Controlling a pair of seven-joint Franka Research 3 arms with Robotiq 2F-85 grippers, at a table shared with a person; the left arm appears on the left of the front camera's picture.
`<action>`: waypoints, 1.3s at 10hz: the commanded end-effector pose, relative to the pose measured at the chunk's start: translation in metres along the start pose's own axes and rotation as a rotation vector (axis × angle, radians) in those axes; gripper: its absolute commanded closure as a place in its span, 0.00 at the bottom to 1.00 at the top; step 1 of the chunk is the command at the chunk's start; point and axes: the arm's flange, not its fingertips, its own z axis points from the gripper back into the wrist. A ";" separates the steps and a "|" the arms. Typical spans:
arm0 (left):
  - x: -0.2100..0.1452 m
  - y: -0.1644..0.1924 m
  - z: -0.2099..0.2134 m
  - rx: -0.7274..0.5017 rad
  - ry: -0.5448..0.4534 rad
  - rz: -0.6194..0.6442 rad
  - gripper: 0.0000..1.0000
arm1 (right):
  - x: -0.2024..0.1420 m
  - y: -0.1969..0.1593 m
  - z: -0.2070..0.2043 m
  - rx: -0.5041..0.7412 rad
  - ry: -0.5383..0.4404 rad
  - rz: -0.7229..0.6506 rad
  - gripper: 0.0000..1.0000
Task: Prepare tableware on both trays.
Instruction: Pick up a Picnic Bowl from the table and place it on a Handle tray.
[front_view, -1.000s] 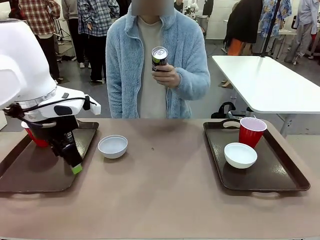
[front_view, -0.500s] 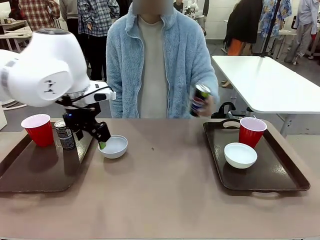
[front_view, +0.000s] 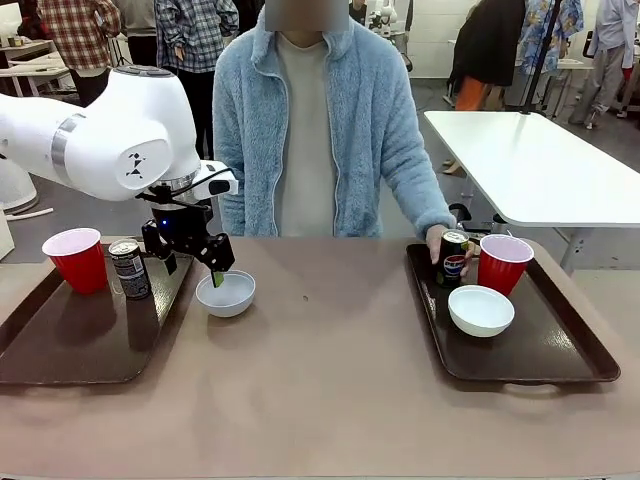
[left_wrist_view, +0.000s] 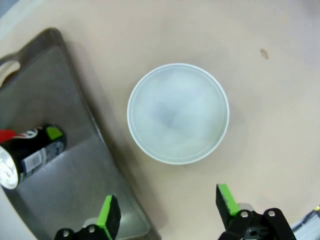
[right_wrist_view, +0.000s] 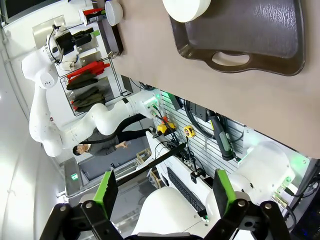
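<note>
- Tan tabletop (front_view: 330, 390) runs across the front view, a person in a pale blue fleece standing at its far side.
- The left tray (front_view: 60, 350) holds two things at its far end: the left red cup (front_view: 76, 260), upright and empty as far as its white inside shows, and just beside it the left can (front_view: 129, 269), also upright.
- The loose bowl (front_view: 225, 293) sits on the bare table, just off that tray's right rim and outside it; it looks empty.
- The right tray (front_view: 565, 355) carries the right red cup (front_view: 504, 263) at its far end and the right bowl (front_view: 481, 309) in front of the cup, both with nothing visible inside.
- The person's hand (front_view: 440, 245) is wrapped around the right can (front_view: 454, 259), upright over the right tray's far left corner, beside the cup; whether it is resting on the tray I cannot tell.
- The left gripper (front_view: 200, 268) hangs over the loose bowl's left side with its fingers spread wide and nothing between them.
- From the left wrist, the left gripper (left_wrist_view: 167, 205) points down with the loose bowl (left_wrist_view: 178, 113) ahead of its green pads, untouched.
- The right gripper (right_wrist_view: 162, 187) is spread apart and empty, well away from the right tray (right_wrist_view: 250, 30).
</note>
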 end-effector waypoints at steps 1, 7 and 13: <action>0.001 0.002 -0.005 -0.005 -0.011 0.008 0.00 | -0.001 0.001 0.001 0.007 0.000 0.004 0.00; 0.069 0.032 -0.041 -0.044 0.005 0.147 0.00 | -0.001 0.001 0.001 0.007 0.000 0.004 0.00; 0.079 0.034 -0.081 -0.054 0.082 0.129 0.64 | -0.001 0.001 0.001 0.007 0.000 0.004 0.00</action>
